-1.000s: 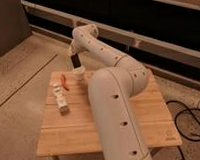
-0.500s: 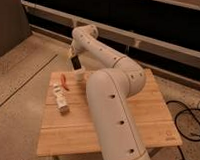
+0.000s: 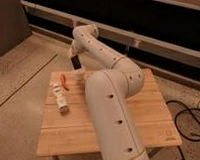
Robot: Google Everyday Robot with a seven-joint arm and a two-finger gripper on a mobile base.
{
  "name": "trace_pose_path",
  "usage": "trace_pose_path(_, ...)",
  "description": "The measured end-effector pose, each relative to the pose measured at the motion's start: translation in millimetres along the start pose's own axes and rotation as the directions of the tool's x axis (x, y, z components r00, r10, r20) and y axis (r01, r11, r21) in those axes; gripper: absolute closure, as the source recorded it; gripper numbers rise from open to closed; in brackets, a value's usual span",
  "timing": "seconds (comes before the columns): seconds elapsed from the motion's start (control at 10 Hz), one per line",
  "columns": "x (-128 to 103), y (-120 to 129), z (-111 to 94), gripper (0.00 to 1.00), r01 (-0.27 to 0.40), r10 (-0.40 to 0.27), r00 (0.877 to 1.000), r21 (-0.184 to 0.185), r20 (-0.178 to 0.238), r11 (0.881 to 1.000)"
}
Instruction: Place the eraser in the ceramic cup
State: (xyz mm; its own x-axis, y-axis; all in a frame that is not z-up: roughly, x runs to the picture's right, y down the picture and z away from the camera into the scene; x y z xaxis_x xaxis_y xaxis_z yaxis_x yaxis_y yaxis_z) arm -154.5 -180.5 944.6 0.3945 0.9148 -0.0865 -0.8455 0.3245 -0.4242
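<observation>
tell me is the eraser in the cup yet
Not yet. The eraser is a dark block at the gripper, above the cup at the table's far edge.

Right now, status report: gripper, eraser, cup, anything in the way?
Gripper above the table's far left corner, releasing the eraser. Ceramic cup just beneath it. Pale box and red tool off to the side.

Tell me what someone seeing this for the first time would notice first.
The big white robot arm dominates, rising from the lower middle and bending back over the wooden table. Its gripper hangs at the table's far left edge releasing the black eraser, just above the ceramic cup. A pale printed box lies near the left edge.
</observation>
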Motion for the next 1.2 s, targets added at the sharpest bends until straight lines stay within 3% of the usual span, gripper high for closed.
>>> trace_pose_path(1.2, -1.8, -3.9, 0.2, 0.26, -0.005, 0.005, 1.000, -0.004, -0.001, 1.000)
